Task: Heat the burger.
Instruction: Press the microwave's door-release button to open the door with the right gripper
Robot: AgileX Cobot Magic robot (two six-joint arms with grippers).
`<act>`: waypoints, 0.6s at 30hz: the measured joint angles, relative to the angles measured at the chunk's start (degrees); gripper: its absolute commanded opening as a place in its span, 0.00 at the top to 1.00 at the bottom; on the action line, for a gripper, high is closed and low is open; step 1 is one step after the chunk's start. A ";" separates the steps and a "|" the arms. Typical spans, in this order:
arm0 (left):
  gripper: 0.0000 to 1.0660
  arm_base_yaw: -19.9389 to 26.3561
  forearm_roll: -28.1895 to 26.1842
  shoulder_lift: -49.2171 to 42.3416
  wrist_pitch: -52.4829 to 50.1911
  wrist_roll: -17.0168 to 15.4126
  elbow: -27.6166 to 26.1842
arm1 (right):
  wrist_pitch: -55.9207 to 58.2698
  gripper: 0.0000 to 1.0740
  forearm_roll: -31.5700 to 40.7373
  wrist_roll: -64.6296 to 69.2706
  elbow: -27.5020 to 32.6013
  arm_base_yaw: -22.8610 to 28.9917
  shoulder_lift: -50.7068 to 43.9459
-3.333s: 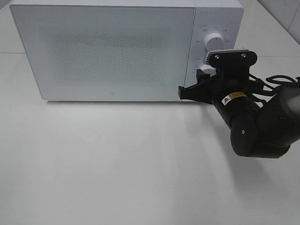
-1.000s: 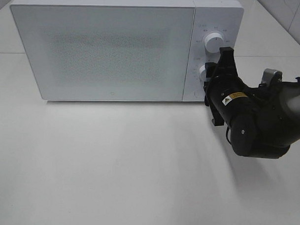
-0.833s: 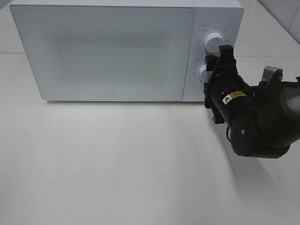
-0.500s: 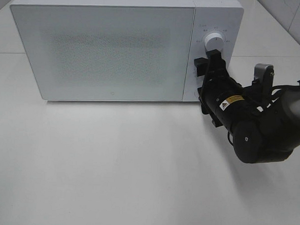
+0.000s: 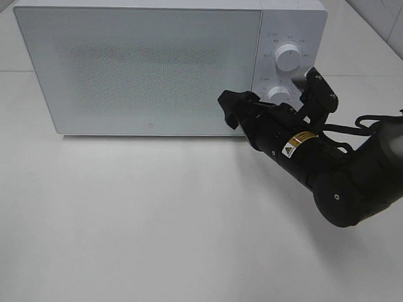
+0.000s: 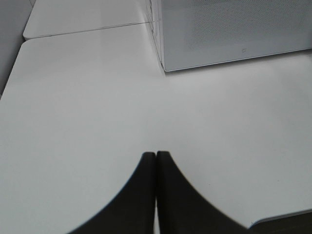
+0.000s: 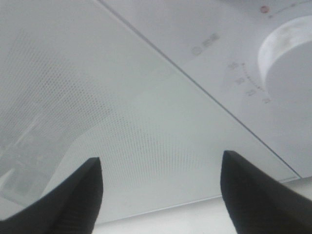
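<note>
The burger is hidden in every view. A white microwave point(image 5: 138, 62) stands at the back of the table with its door closed. My right gripper point(image 5: 233, 107) is held in front of the door's lower right corner, just left of the control panel. In the right wrist view the right gripper point(image 7: 161, 158) is open, its dark fingers wide apart with nothing between them, facing the speckled door point(image 7: 97, 97). My left gripper point(image 6: 156, 155) is shut and empty, high over the bare table, well away from the microwave's corner point(image 6: 229, 29).
Two white dials sit on the microwave's panel, an upper dial point(image 5: 287, 56) and a lower dial point(image 5: 279, 94) close behind my right wrist. One dial point(image 7: 287, 53) shows in the right wrist view. The white table point(image 5: 153, 215) stretches out in front of the microwave.
My right gripper has left the lower dial, turned, and swung left to the door's lower right corner. Its jaws now stand wider apart.
</note>
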 measured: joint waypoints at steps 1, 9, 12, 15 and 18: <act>1.00 0.00 0.00 0.00 0.00 0.00 0.00 | 0.00 0.40 -0.57 -1.38 0.00 0.00 0.00; 1.00 0.00 0.00 0.00 0.00 0.00 0.00 | 1.15 0.40 -5.16 -12.15 0.06 0.00 -2.75; 1.00 0.00 0.00 0.00 0.00 0.00 0.00 | 7.33 0.40 -5.84 -17.36 0.06 0.00 -6.47; 1.00 0.00 0.00 0.00 0.00 0.00 0.00 | 16.21 0.40 -6.47 -21.89 0.11 0.00 -10.66; 1.00 0.00 0.00 0.00 0.00 0.00 0.00 | 25.44 0.40 -9.11 -25.44 -0.06 0.00 -14.73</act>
